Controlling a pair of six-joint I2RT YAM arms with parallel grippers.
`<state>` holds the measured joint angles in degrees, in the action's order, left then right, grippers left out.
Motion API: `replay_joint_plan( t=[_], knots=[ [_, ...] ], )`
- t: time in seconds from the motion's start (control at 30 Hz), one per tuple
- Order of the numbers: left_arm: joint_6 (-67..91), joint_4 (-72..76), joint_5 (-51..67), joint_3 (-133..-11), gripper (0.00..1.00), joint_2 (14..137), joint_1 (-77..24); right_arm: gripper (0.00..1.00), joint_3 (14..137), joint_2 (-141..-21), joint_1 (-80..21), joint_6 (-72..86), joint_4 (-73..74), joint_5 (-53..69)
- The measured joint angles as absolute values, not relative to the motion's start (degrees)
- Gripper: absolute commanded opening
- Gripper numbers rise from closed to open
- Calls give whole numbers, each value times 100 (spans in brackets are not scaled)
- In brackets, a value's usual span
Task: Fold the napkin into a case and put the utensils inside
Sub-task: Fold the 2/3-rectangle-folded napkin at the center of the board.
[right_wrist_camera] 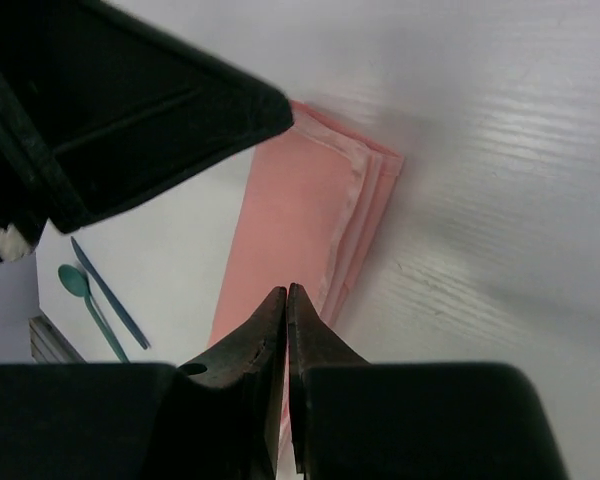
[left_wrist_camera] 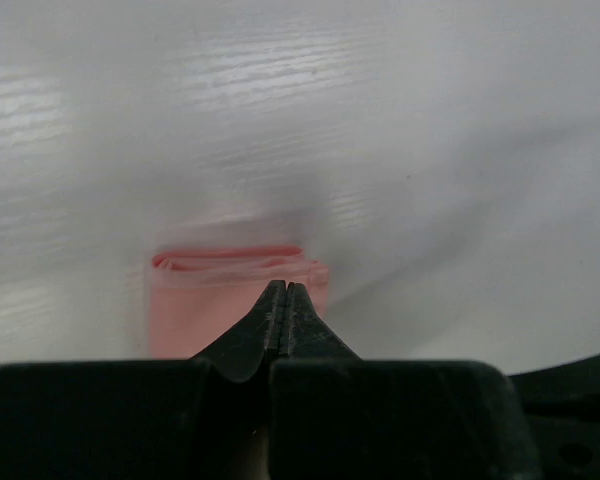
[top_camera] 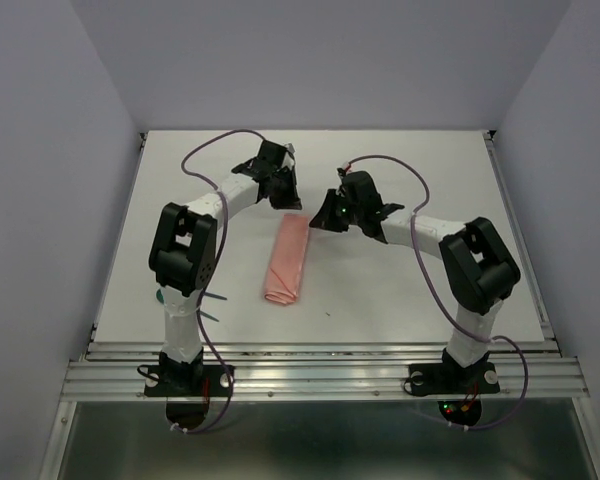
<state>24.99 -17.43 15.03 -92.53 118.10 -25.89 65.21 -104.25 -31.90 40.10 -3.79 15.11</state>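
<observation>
The napkin (top_camera: 287, 262) lies near the middle of the white table (top_camera: 410, 170), already folded into a narrow, layered strip that runs from the far side toward the arms. Its stacked hems show at the far end in both wrist views. We judge the folding mostly done and the pocket not yet filled. The left gripper (left_wrist_camera: 285, 287) hangs at that far end with its fingers pressed together and nothing visible between them, its tips over the folded edge, probably to press or steady the layers. The right gripper (right_wrist_camera: 286, 290) sits over one long edge of the strip, also clenched, with only a thin slit between its fingers. We see no cloth caught there, though the tips hide the spot beneath them. The utensils are well apart from the cloth, on the near left of the table by the left arm's base: a teal spoon (right_wrist_camera: 77, 283) and a slender straight utensil (right_wrist_camera: 110, 292) beside it. They lie untouched, so fetching them seems next.
</observation>
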Motion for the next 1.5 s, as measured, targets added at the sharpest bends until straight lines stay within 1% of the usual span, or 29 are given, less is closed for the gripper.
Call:
replay_joint_plan(
  t=[0.13,0.23,0.47,0.6,0.7,1.1,1.27,1.37,1.43,1.47,1.5],
  knots=[
    [2591,-1750,1472,-8462,0,11183,-2364,9,7063,-10906,-3190,3920,-296,1717],
    [2661,-1730,1420,-7649,0,10451,-2217,8,7511,-11410,-3190,3870,-290,1907],
    [2845,-1577,1651,-5828,0,9218,-2309,7,7800,-12051,-3188,3835,-174,1909],
    [2969,-1573,1776,-5061,0,9043,-2460,7,7872,-12239,-3177,3881,-189,1804],
    [3055,-1564,1824,-4766,0,9043,-2622,7,7870,-12234,-3177,3970,-191,1643],
    [3148,-1444,1955,-4571,0,9002,-2825,6,6923,-11465,-3188,4333,-174,790],
    [2980,-1638,1785,-4694,0,9011,-2847,8,6593,-11157,-3188,4386,-56,609],
    [2777,-1994,1516,-4987,0,9013,-2849,11,6423,-10958,-3188,4381,78,554],
    [2672,-2231,1354,-5271,2,9013,-2849,18,6412,-10881,-3188,4335,169,530],
    [2606,-2349,1234,-5533,4,9013,-2849,21,6427,-10812,-3188,4289,242,510],
    [2565,-2392,1151,-5739,6,9013,-2849,27,6442,-10766,-3188,4254,287,493]
  ],
)
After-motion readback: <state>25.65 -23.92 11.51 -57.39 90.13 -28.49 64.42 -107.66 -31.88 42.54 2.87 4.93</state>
